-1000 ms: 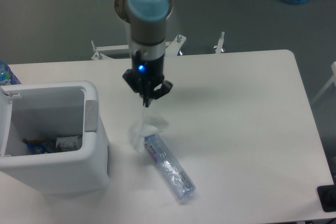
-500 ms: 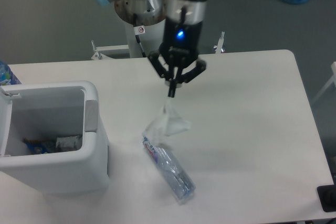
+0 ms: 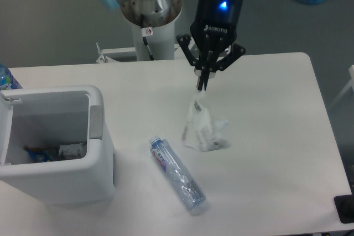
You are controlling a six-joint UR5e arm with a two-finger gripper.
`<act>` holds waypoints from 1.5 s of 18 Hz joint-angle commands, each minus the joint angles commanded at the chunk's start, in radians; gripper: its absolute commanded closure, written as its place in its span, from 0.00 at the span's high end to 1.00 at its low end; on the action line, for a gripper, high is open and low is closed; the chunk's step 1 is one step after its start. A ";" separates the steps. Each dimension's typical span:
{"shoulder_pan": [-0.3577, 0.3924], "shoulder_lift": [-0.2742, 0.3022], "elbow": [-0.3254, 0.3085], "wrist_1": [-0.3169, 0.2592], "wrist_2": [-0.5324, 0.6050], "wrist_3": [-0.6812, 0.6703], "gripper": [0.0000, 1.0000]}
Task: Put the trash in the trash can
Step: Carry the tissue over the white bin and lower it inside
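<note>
White plastic trash can (image 3: pixel 83 181) stands at the table's (image 3: pixel 276 109) left, scraps inside. The clear bottle (image 3: pixel 178 176) lies flat to its right. The gripper (image 3: pixel 201 85), fingers pinched together on the crumpled paper (image 3: pixel 202 127), holds it hanging directly below

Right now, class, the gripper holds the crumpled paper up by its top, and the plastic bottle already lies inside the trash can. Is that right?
Not quite. The gripper does hold the crumpled paper by its top, but the plastic bottle lies on the table, beside the trash can, not inside it. The fixed camera view shows this.
</note>
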 joint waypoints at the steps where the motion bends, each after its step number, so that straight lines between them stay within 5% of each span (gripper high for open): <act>1: -0.002 0.000 -0.002 0.000 -0.028 -0.011 0.00; 8: -0.075 0.029 -0.017 0.000 -0.043 -0.078 0.00; 27: -0.380 -0.037 -0.041 0.011 -0.040 -0.023 0.00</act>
